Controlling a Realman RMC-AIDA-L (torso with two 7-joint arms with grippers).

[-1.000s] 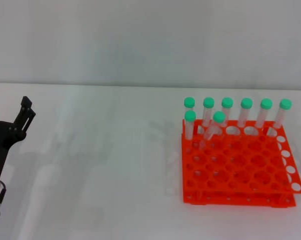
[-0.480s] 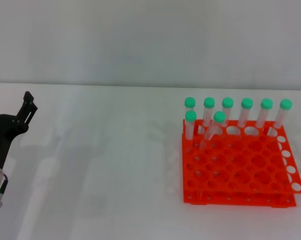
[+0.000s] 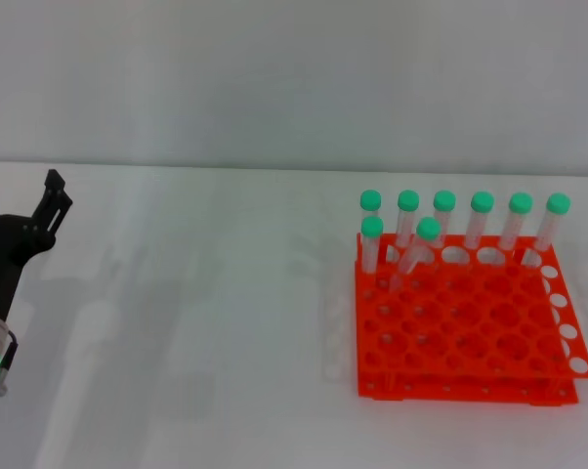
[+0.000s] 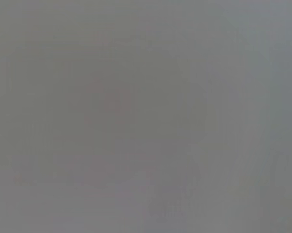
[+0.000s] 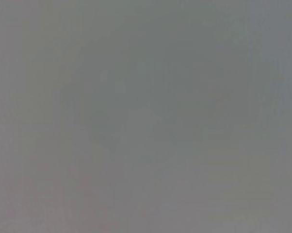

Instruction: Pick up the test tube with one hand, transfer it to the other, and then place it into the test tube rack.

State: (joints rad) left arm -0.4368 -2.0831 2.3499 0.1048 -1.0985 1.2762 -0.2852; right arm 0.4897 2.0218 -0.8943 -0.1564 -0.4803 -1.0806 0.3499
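In the head view the orange-red test tube rack (image 3: 467,322) stands on the white table at the right. Several green-capped clear tubes stand in its far holes; one of them, the test tube (image 3: 418,249), leans in the second row. My left gripper (image 3: 19,193), black with a green light on its arm, is open and empty at the far left edge, well away from the rack. My right gripper with the white label is out of view. Both wrist views show only plain grey.
The white table (image 3: 196,332) runs from the left gripper to the rack, with a pale wall behind it. Nothing else lies on it in view.
My left gripper has moved only slightly at the left edge. The rack and tubes have not moved.
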